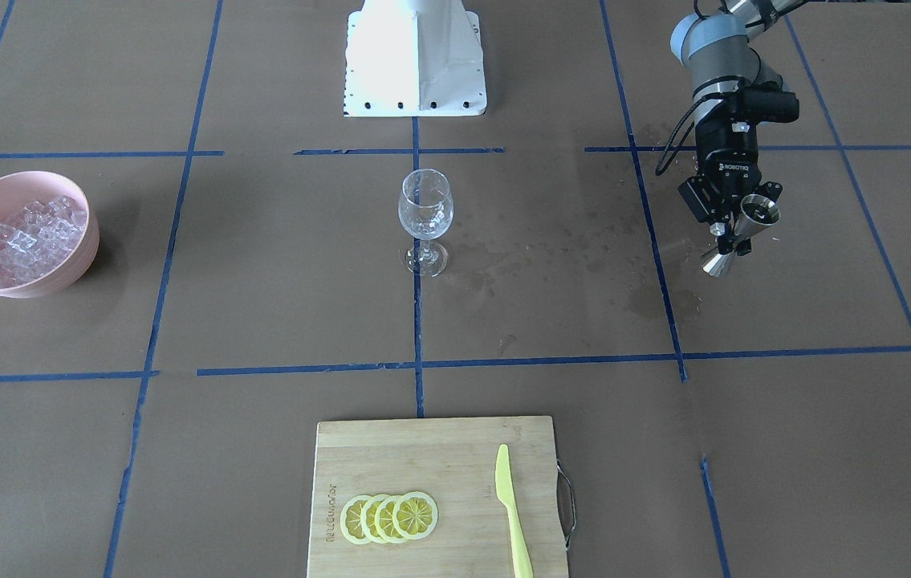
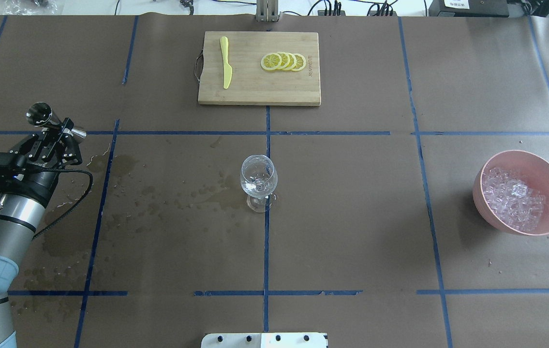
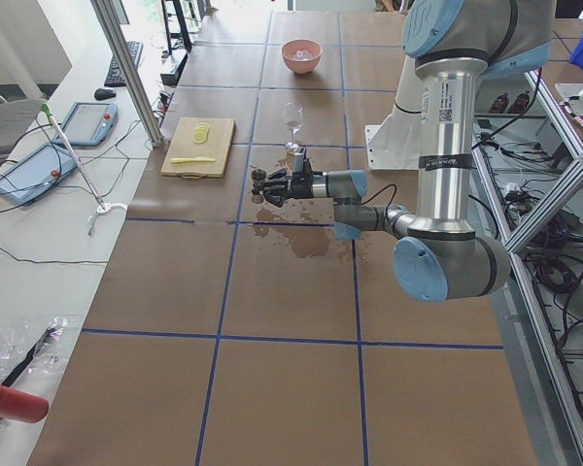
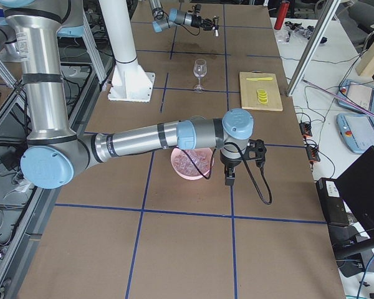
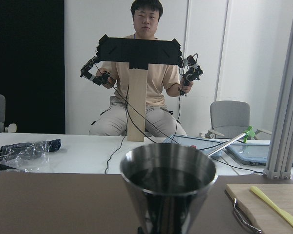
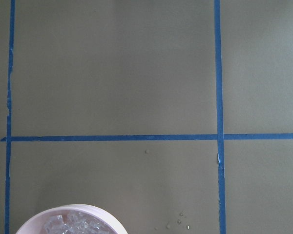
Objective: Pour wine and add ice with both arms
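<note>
The wine (image 5: 167, 178) sits in the jigger (image 1: 758, 213) pinched in our left tool (image 1: 732, 234), well apart from the wine glass (image 1: 424, 210); an early tilt would spill it on the worktop (image 1: 262, 281). The ice (image 2: 513, 199) lies in its bowl (image 2: 545, 174); our right tool (image 4: 229, 178) is wide open.

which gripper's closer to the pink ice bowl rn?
Right. The right gripper hangs just beside the pink bowl, by its rim in the right-side view. The left gripper, holding the jigger, is at the table's opposite end, beyond the wine glass.
</note>
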